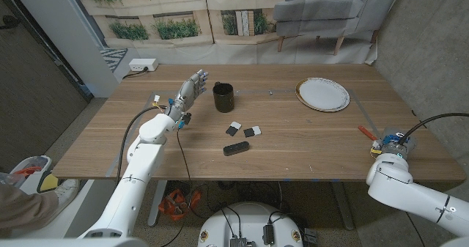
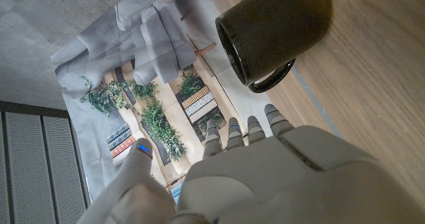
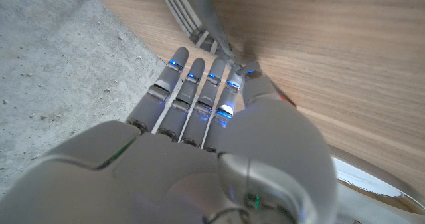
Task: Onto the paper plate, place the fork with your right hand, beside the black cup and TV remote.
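One fork (image 3: 202, 21) concerns us, and we find it on the bare wood in the right wrist view, grey, its tines pointing away from the right hand (image 3: 199, 117). That hand's fingers (image 3: 182, 94) lie straight and close together, and the thumb tip meets the fork's handle; we cannot tell whether the hand grips it or only touches it. In the head view the right hand (image 1: 388, 143) sits at the near right edge of the table (image 1: 293, 148), so the fork is there too, well apart from the paper plate (image 1: 323, 94), which lies at the far right with nothing on it.

Left of the plate stands the black cup (image 1: 223, 97), upright (its handle shows in the left wrist view (image 2: 275, 31)). The TV remote (image 1: 236, 149) lies nearer us, in the middle of the table, with two small black and white pieces (image 1: 234, 129) (image 1: 252, 132) between it and the cup.

Just left of the cup, we see the left hand (image 1: 192, 86) raised with its fingers apart and holding nothing.
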Robot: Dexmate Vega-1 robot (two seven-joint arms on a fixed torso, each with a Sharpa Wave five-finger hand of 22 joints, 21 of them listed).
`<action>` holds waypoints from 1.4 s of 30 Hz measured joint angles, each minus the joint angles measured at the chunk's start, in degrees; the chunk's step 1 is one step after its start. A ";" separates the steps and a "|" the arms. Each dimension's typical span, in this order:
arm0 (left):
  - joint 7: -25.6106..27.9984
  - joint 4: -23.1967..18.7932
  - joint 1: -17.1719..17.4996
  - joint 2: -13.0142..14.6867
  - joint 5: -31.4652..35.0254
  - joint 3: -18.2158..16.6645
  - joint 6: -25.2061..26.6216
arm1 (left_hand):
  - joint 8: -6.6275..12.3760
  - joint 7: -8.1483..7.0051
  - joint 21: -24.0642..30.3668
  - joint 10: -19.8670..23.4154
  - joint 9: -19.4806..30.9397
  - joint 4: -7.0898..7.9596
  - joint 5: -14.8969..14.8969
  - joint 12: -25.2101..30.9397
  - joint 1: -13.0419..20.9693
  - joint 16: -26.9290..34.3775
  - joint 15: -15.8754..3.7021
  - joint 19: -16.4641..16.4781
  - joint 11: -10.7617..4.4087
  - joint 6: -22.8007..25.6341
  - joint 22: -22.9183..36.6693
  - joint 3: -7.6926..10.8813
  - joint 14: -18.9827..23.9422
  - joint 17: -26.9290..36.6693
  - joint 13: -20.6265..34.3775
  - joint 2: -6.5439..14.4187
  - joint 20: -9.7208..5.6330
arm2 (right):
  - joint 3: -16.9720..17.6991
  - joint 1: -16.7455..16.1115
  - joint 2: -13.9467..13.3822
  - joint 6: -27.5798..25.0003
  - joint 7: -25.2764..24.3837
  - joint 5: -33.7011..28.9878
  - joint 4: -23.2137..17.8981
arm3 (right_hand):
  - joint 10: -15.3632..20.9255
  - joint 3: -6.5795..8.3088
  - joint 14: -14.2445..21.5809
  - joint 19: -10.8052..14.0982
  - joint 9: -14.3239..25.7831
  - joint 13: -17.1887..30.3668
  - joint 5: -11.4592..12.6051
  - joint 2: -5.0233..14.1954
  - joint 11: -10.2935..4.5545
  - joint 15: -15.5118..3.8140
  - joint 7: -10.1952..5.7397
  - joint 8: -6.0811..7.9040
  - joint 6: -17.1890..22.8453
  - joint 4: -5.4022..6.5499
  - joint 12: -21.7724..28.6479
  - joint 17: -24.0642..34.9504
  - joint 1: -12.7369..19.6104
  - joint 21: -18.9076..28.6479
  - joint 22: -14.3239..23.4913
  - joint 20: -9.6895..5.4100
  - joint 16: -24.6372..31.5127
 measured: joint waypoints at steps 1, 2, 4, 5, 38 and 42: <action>-0.02 0.18 -0.12 0.00 -0.01 0.01 -0.02 | 0.00 0.00 0.00 0.00 0.00 0.00 0.00 0.00 0.00 0.00 0.00 0.00 0.00 0.00 0.00 0.00 0.00 0.00 0.00 0.00 0.00 | -0.02 0.06 0.08 -0.04 -0.13 -0.11 0.04 | 0.00 0.00 0.09 0.08 0.09 0.00 0.00 0.08 0.00 -0.09 0.17 0.13 0.19 0.00 0.00 0.12 0.11 0.00 0.00 -0.08 0.00; -0.03 0.18 -0.12 0.00 -0.01 0.01 -0.02 | 0.00 0.00 0.00 0.00 0.00 0.00 0.00 0.00 0.00 0.00 0.00 0.00 0.00 0.00 0.00 0.00 0.00 0.00 0.00 0.00 0.00 | -0.03 0.08 0.10 -0.04 -0.13 -0.11 0.05 | 0.00 0.00 0.12 0.08 0.25 0.00 0.01 0.02 0.00 -0.06 0.27 0.16 0.31 0.00 0.00 0.16 0.65 0.00 0.00 -0.08 0.00; -0.09 0.53 -0.34 -0.01 -0.03 0.03 -0.07 | 0.00 0.00 0.00 0.00 0.00 0.00 0.00 0.00 0.00 0.00 0.00 0.00 0.00 0.00 0.00 0.00 0.00 0.00 0.00 0.00 0.00 | -0.06 0.17 0.21 -0.13 -0.36 -0.30 0.11 | 0.22 0.01 0.60 0.08 0.28 0.05 0.01 0.11 0.22 0.01 0.26 0.47 0.33 0.01 0.00 0.15 0.74 0.00 0.00 -0.08 0.24; -0.11 0.68 -0.42 -0.02 -0.04 0.04 -0.12 | 0.00 0.00 0.00 0.00 0.00 0.00 0.00 0.00 0.00 0.00 0.00 0.00 0.00 0.00 0.00 0.00 0.00 0.00 0.00 0.00 0.00 | -0.08 0.21 0.25 -0.17 -0.43 -0.42 0.14 | 0.52 0.09 0.69 0.08 0.34 0.22 0.01 -0.07 0.10 -0.09 0.25 0.50 0.34 0.09 0.00 0.15 1.20 0.00 0.00 -0.08 0.34; 0.00 2.51 -0.99 -0.58 -0.41 0.08 -1.30 | 0.00 0.00 0.00 0.00 0.00 -0.02 0.00 0.00 0.00 0.00 0.00 0.00 0.00 0.00 0.00 -0.02 0.00 0.00 0.00 0.00 0.00 | -0.46 1.52 -0.70 -0.22 -1.55 -2.30 -0.69 | 1.63 -0.16 1.83 0.50 0.48 0.32 -0.28 0.24 -0.21 -0.39 1.03 1.15 1.18 0.63 0.44 0.41 3.13 0.22 -0.01 -0.49 0.65; -0.04 2.76 -1.05 -0.63 -0.56 0.00 -1.67 | 0.00 0.00 0.00 0.00 0.00 -0.17 0.00 0.00 0.00 0.00 0.00 0.00 0.00 0.00 0.00 -0.17 0.00 0.00 0.00 0.00 0.00 | -0.95 2.14 -0.91 -0.23 -1.33 -2.51 -0.78 | 1.84 -0.16 1.96 0.50 0.48 0.32 -0.44 0.30 0.01 -0.52 1.03 1.16 1.17 0.63 0.67 0.41 3.19 0.45 -0.02 -0.49 0.65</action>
